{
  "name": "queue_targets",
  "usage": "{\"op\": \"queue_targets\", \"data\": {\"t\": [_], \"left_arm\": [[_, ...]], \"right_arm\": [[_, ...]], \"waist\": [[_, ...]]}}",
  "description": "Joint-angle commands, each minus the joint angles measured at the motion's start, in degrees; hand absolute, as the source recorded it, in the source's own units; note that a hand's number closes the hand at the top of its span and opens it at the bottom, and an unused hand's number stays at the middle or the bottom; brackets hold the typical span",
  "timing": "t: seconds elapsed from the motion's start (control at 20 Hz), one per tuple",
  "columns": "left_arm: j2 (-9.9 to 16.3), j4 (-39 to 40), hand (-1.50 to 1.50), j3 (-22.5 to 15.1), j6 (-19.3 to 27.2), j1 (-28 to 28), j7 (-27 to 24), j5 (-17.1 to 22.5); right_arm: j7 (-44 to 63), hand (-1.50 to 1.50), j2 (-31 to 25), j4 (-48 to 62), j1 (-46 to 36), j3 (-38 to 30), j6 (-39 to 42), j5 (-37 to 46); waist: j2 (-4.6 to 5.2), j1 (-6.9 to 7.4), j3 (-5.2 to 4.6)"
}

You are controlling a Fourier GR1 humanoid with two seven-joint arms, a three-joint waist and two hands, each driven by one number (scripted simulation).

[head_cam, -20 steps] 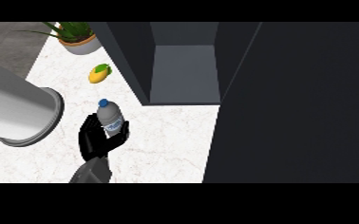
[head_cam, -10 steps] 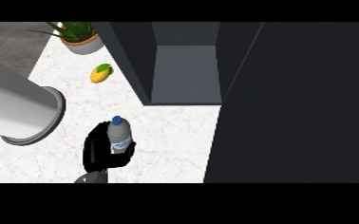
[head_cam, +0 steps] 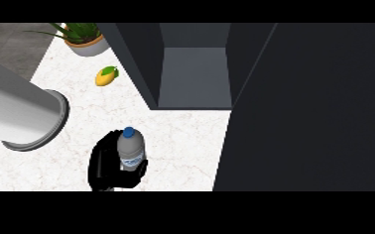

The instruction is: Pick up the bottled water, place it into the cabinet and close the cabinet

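Head view, nearest first: left hand (head_cam: 108,164) low at the near edge, dark fingers and thumb curled round the bottled water (head_cam: 132,151), holding it upright with the blue cap pointing far, probably so the bottle can go into the opening standing up. Right hand nowhere in sight. Under the bottle, white marbled counter (head_cam: 183,139). To the left, a large grey cylinder (head_cam: 26,114) standing upright on the counter, well clear of the hand. To the right, the tall dark cabinet door (head_cam: 300,109) swung open toward the near side, filling that whole side and leaving the cabinet (head_cam: 194,74) mouth clear, its grey inner floor bare and just far-right of the bottle. Farther left, a yellow-green mango (head_cam: 107,75) on the counter, and beyond it a potted plant (head_cam: 84,39) at the far left corner. By judgement: bottle picked up, placing not yet done, door not yet shut.
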Motion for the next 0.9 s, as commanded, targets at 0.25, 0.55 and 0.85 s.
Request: {"op": "queue_targets", "data": {"t": [0.25, 0.55, 0.85], "left_arm": [[-0.4, -20.1, 1.5, -6.2, 8.0, 3.8, 11.7, -1.4], [-1.0, -23.4, 1.5, -15.3, 20.8, -1.3, 15.8, -2.9], [-1.0, -18.8, 1.5, -12.8, 22.6, -11.5, 20.8, -2.4]], "right_arm": [[-1.0, -1.5, -2.5, -3.2, 2.1, -3.1, 2.5, -0.8], [0.8, -1.5, -2.4, -6.2, 2.6, -0.9, 1.2, 1.8], [1.4, -1.5, -1.6, -4.8, 1.7, -0.9, 1.1, 2.7]], "waist": [[0.16, -0.07, 0.02], [0.15, -0.49, -0.02], [0.25, -0.51, -0.04]]}}
